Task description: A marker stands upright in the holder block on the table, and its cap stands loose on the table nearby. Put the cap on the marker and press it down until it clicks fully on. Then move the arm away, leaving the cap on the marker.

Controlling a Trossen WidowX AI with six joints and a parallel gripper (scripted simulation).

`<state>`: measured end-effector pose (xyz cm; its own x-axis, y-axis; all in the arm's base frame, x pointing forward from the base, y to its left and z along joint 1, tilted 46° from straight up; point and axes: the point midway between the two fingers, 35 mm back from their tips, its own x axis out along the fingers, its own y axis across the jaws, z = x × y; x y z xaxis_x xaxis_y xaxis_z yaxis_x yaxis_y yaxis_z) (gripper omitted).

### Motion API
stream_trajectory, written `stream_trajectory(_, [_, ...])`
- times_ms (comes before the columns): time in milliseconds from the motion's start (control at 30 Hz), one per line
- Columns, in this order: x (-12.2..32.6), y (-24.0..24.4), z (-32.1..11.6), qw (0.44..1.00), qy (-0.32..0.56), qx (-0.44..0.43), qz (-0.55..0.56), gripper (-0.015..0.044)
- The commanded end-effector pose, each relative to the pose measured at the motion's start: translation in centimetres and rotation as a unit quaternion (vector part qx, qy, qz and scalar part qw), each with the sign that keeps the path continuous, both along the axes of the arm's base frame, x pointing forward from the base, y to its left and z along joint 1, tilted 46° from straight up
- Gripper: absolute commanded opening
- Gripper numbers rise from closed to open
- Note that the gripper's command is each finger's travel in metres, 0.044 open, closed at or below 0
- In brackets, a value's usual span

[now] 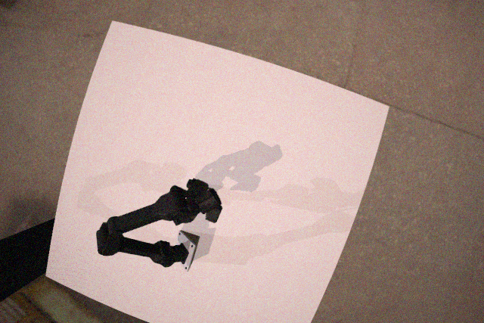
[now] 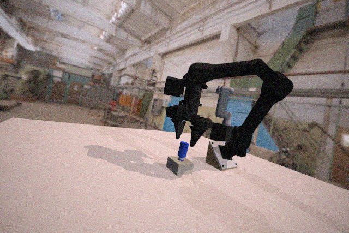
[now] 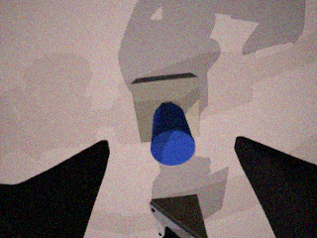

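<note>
The gripper (image 2: 187, 135) hangs above the holder block (image 2: 179, 165), pointing straight down, with its two fingers (image 2: 179, 127) spread wide apart and nothing between them. In the exterior view the left dark fingertip ends above the top of the blue cap (image 2: 182, 149) and the right one about level with the cap's upper end, one to each side of it, and a clear gap of air separates them from it.

The cap sits on the marker, which stands upright in the holder block; only a short pale band shows between the cap's lower edge and the block's top, so the marker's body is almost wholly covered. In the wrist view the cap (image 3: 172, 135) appears end-on in the open space between the fingers, with table showing on both sides of it and the grey holder block (image 3: 149, 102) under it.

The holder block rests on the pale table (image 2: 84, 191), just beside the arm's base bracket (image 2: 217, 157), a grey wedge-shaped mount that stands apart from the block on the side away from the arm's long shadow. The arm (image 2: 253, 83) rises from that bracket, bends at a high elbow and reaches back over the block. In the top view the arm (image 1: 156, 209) hides the block and cap completely; only the base bracket (image 1: 190, 249) and the arm's shadows show on the table (image 1: 234, 96). Nothing stands between the fingers and the cap.
</note>
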<state>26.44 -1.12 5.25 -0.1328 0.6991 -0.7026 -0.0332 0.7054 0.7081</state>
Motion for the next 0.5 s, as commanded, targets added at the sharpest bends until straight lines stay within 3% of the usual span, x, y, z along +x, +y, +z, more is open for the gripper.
stream_trajectory(0, [0.43,-2.7,2.63,1.0,-0.006,-0.003,-0.001,0.044])
stream_trajectory(100, [0.43,-2.84,2.78,1.0,-0.006,-0.003,-0.001,0.044])
stream_trajectory(467, [-0.07,-2.13,2.13,0.999,-0.036,0.004,0.027,0.0151])
